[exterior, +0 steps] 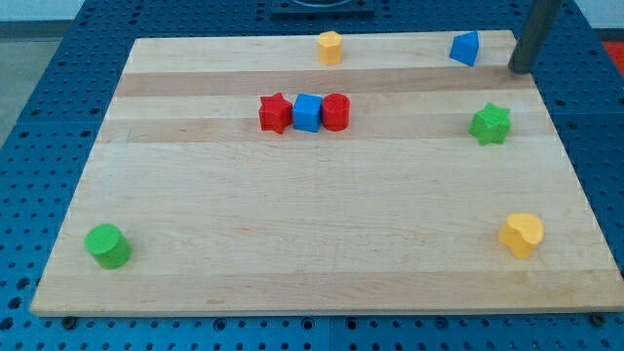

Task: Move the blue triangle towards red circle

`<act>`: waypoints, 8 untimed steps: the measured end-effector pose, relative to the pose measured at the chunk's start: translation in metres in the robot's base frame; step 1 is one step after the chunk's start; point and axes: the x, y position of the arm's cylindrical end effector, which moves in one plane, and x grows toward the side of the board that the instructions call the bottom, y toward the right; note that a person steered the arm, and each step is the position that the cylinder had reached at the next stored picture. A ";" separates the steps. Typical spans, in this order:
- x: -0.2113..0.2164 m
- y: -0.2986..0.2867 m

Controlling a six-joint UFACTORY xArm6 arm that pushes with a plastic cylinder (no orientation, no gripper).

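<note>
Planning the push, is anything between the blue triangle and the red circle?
No block lies on the line from the blue triangle to the red circle. My tip sits just to the view's right of the triangle, nothing between them. The yellow block stays above that line.

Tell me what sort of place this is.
Probably a robotics lab test bench. A wooden board lies on a blue perforated table, scattered with small coloured blocks such as the blue triangle and red circle. My tip sits just to the view's right of the triangle.
</note>
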 end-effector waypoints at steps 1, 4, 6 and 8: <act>-0.021 0.000; -0.044 -0.048; -0.044 -0.083; -0.037 -0.103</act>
